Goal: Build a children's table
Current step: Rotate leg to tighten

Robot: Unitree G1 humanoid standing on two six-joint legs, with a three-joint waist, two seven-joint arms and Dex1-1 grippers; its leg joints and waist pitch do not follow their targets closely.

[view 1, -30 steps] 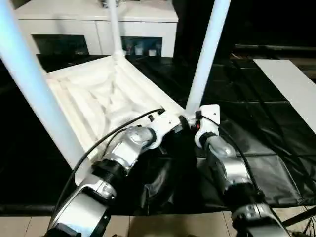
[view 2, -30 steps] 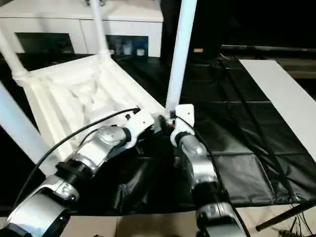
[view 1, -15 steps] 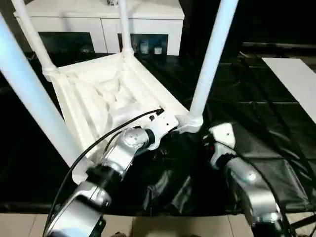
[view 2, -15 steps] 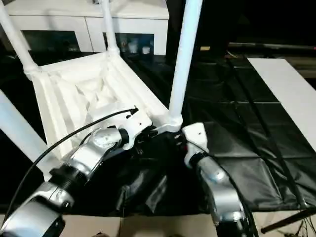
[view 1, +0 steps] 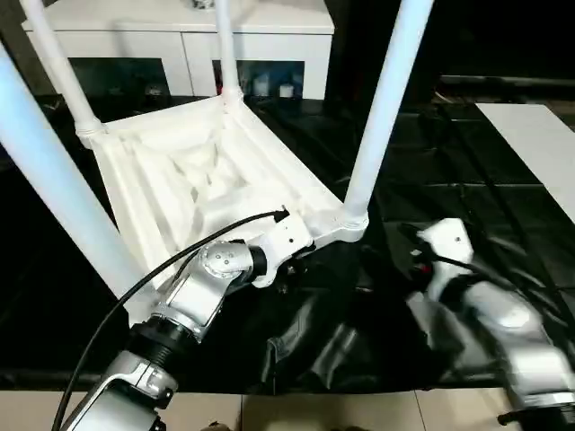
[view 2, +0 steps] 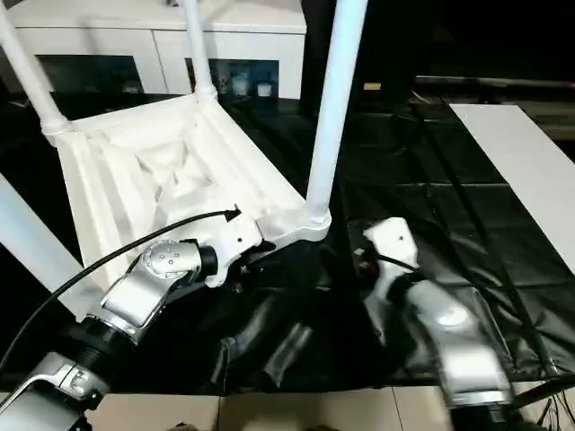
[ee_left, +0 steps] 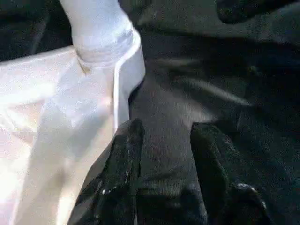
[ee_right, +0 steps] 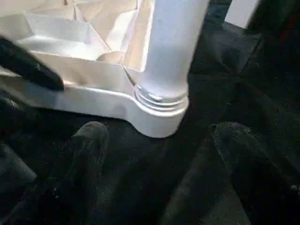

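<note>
The children's table (view 1: pixel 193 171) lay upside down on black sheeting (view 1: pixel 467 189), 4 legs up. Left end effector (ee_left: pixel 161 154) stood narrowly parted beside its rim; right end effector (ee_right: pixel 159 154) gaped wide, empty.

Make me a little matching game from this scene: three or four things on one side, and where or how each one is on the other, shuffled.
Things:
1. tabletop
2. nearest-corner leg
3. right gripper
4. white cabinet

States:
A. stands behind, past the black sheet
B. lies upside down, ribs up
C. open, apart from the socket
D. stands upright in a corner socket

Pairs: 1-B, 2-D, 3-C, 4-A
</note>
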